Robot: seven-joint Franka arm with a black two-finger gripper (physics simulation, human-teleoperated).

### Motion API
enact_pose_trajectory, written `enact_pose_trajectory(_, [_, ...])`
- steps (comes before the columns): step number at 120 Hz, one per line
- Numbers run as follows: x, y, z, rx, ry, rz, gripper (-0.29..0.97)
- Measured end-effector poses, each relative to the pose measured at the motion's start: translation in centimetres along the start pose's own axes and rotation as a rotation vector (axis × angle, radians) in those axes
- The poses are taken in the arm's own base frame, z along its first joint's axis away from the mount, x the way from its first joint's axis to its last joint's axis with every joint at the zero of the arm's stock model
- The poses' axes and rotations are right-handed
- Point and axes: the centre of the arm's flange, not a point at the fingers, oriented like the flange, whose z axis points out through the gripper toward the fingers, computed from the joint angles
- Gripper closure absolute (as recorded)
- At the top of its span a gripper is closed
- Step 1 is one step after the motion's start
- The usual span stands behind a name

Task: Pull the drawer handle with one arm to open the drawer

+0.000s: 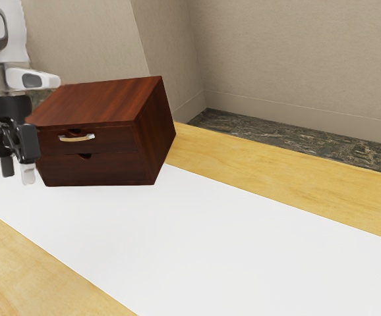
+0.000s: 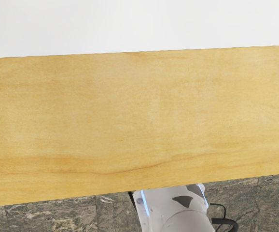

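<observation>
Approach stage: I am holding the claw (image 1: 16, 175) open and empty, fingers pointing down, just beside the cabinet (image 1: 111, 108) on the white surface (image 1: 210, 243). The upper drawer (image 1: 105, 139) is sitting shut, its handle (image 1: 76, 137) facing outward near the claw, so a short reach should meet it.

Box (image 1: 105, 105): dark reddish wood, smooth, faint satin sheen on the top. Handle (image 1: 76, 137): pale, metal-looking, light gloss. Table (image 1: 296, 178): blond wood, fine streaky grain, smooth, low sheen. Sheet (image 1: 197, 243) over the table: plain white, matt, no texture; paper or plastic, cannot tell. Floor (image 1: 296, 135): dark mottled stone. Wall (image 1: 296, 52): beige, matt. Arm (image 1: 26, 79): white glossy shell; gripper (image 1: 16, 174): black, matt.
</observation>
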Motion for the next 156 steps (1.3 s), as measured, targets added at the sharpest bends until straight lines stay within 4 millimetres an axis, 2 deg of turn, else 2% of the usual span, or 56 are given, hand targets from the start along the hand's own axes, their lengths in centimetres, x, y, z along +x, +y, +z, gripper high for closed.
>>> enact_pose_trajectory(12, [-1.1, -8.3, -0.4, 0.006, 0.147, -0.048, 0.00])
enact_pose_trajectory(28, [-6.0, -16.7, 0.0, 0.029, 0.310, -0.048, 0.00])
enact_pose_trajectory(34, [-6.2, -19.8, 1.7, 0.048, 0.402, 0.031, 0.00])
enact_pose_trajectory(39, [-5.5, -21.1, 2.1, 0.090, 0.489, 0.131, 0.00])
enact_pose_trajectory(45, [-3.8, -20.7, 1.2, 0.174, 0.561, 0.274, 0.00])
enact_pose_trajectory(51, [-0.6, -19.0, 0.2, 0.275, 0.576, 0.435, 0.00])
enact_pose_trajectory(63, [6.2, -13.4, -1.2, 0.433, 0.573, 0.765, 0.01])
enact_pose_trajectory(71, [9.9, -9.1, -1.6, 0.515, 0.569, 0.957, 0.08])
enact_pose_trajectory(83, [13.1, -3.4, -2.1, 0.617, 0.567, 1.177, 0.18])
enact_pose_trajectory(88, [13.7, -2.1, -2.3, 0.653, 0.563, 1.241, 0.21])
enact_pose_trajectory(93, [13.9, -1.6, -2.3, 0.682, 0.559, 1.284, 0.23])
enact_pose_trajectory(101, [13.7, -2.4, -2.5, 0.719, 0.554, 1.312, 0.25])
enact_pose_trajectory(109, [12.7, -4.6, -2.5, 0.741, 0.549, 1.305, 0.23])
enact_pose_trajectory(119, [11.2, -8.9, -2.3, 0.754, 0.538, 1.260, 0.21])
enact_pose_trajectory(133, [8.6, -15.9, -1.1, 0.751, 0.516, 1.170, 0.21])
enact_pose_trajectory(140, [7.6, -18.4, -0.6, 0.749, 0.505, 1.140, 0.21])
enact_pose_trajectory(147, [7.6, -19.2, -0.3, 0.750, 0.493, 1.136, 0.21])
enact_pose_trajectory(156, [9.1, -17.9, -0.3, 0.754, 0.486, 1.176, 0.22])
